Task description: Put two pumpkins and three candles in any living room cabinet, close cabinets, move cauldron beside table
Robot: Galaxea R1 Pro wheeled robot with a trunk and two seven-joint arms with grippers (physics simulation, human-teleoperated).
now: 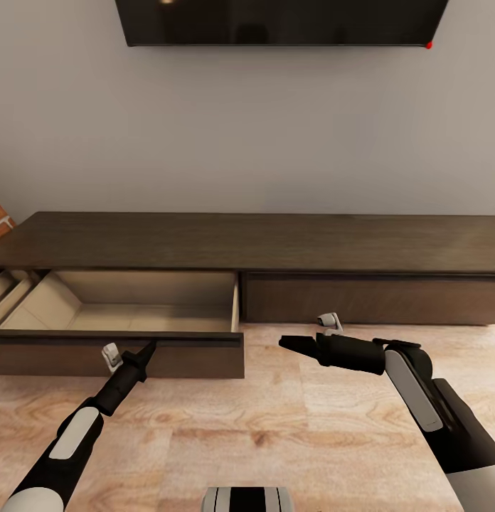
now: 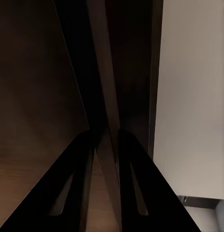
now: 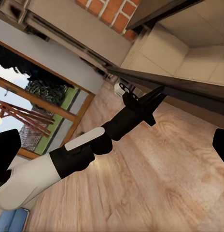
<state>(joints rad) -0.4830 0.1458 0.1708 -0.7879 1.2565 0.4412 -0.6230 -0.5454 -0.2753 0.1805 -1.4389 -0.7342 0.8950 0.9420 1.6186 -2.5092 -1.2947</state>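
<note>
Gripping open drawer's front edge [image 1: 119, 339] at 8 o'clock, your left gripper [image 1: 146, 350] pinches it; right gripper [image 1: 289, 343] empty, spread unclear. Cabinet [image 1: 276, 242] drawer bare: pumpkins, candles, cauldron still ahead, by this showing.

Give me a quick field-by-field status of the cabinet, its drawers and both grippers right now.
cabinet: long low dark wood unit against the wall, below a wall-mounted TV
left drawer: pulled out, beige interior, nothing visible inside
right drawer: closed
left gripper: at the open drawer's front panel, fingers straddling its top edge
right gripper: hovering over the wood floor in front of the closed drawer, holding nothing visible, open
pumpkins, candles, cauldron: none seen
</note>
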